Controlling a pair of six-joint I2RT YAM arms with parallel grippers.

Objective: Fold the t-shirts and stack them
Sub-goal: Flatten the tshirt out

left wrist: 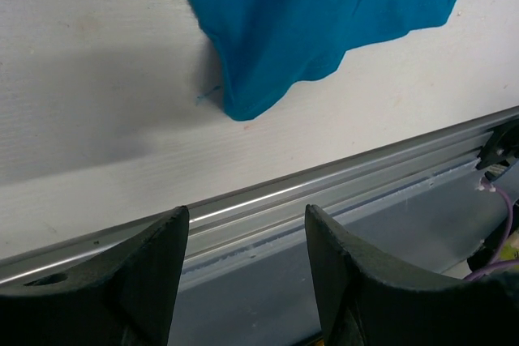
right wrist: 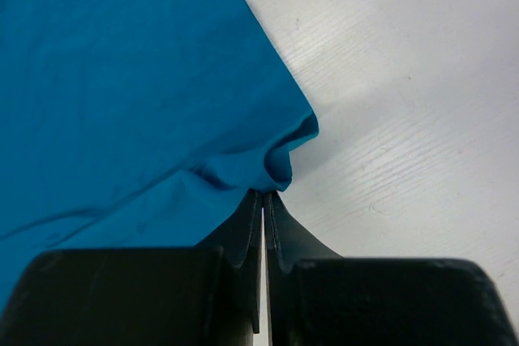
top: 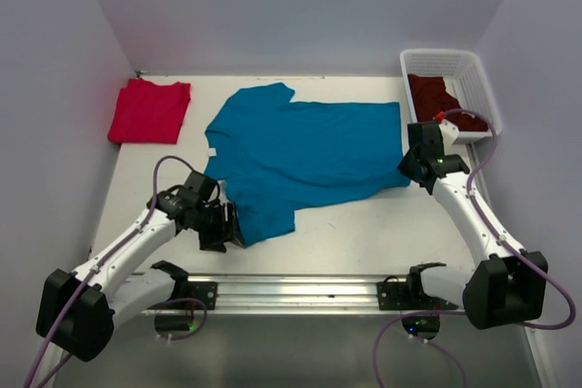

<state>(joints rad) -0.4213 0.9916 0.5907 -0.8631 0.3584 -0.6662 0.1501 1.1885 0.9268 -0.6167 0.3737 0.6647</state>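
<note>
From where I stand, with 12 o'clock at the far wall, the teal t-shirt (top: 309,147) lies flat in the middle of the surface (top: 364,224). Its long axis runs from 9 to 3 o'clock, collar end at 9 and hem at 3.

The right tool (top: 409,168) sits at the hem's near corner, at about 4 o'clock on the cloth. Its tips are pressed together and the hem corner (right wrist: 284,164) puckers right at them, so I take it to be pinched.

The left tool (top: 227,224) is at about 7 o'clock on the shirt, its fingers apart with nothing between them. The near sleeve (top: 268,215) lies just beside it toward 2 o'clock. In the wrist view the sleeve tip hangs ahead of the open fingers, apart from them.

So the next move hinges on that gap. The left arm is the nearer one and, I'd judge, has to reach forward onto the sleeve edge before both ends can be lifted.

A folded red t-shirt (top: 150,111) rests at the far left corner, and maroon t-shirts (top: 436,97) sit in the basket (top: 482,88) at the far right.
</note>
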